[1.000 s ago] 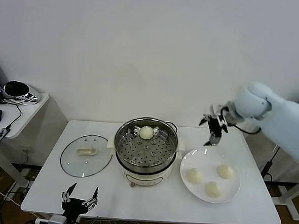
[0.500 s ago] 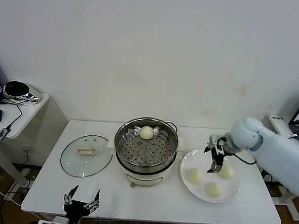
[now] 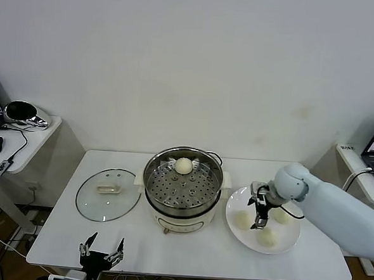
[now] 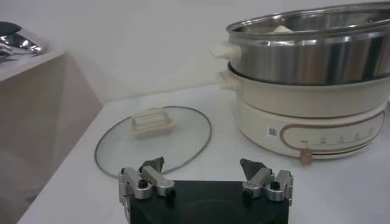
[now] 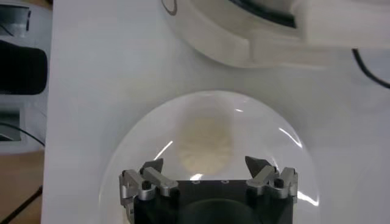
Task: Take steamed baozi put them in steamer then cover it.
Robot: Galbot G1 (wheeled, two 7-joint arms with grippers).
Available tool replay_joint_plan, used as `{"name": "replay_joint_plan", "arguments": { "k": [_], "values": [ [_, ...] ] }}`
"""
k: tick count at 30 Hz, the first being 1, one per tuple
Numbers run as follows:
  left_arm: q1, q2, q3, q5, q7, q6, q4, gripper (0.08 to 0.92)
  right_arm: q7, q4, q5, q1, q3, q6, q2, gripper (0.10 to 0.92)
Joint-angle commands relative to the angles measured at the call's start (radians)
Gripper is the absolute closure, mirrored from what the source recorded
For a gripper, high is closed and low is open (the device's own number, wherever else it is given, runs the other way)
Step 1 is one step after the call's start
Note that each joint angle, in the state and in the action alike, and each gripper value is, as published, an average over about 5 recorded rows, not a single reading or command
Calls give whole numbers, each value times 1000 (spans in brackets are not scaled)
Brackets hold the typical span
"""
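Right gripper [image 5: 207, 173] spread above 1 baozi [image 5: 206, 143] — head view shows it.

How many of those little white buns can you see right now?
4. One small round cream-white bun sits in the shiny steel steamer; three lie on the flat white plate. None seem hidden.

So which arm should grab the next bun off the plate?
Right. The right gripper hangs open over the plate, above a bun. The left gripper sits at the table's near edge.

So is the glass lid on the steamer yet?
No, the glass lid lies flat on the table, left of the open steamer.
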Motion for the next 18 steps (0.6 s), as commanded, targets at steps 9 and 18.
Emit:
{"name": "replay_joint_plan", "arguments": {
  "k": [9, 18],
  "values": [
    [-1, -3, 2, 1, -1, 0, 17, 177, 14, -66, -71, -51, 14, -6, 67, 203],
    [-1, -4, 1, 2, -1, 0, 16, 177, 15, -79, -77, -46, 11, -2, 81, 203]
  ]
}}
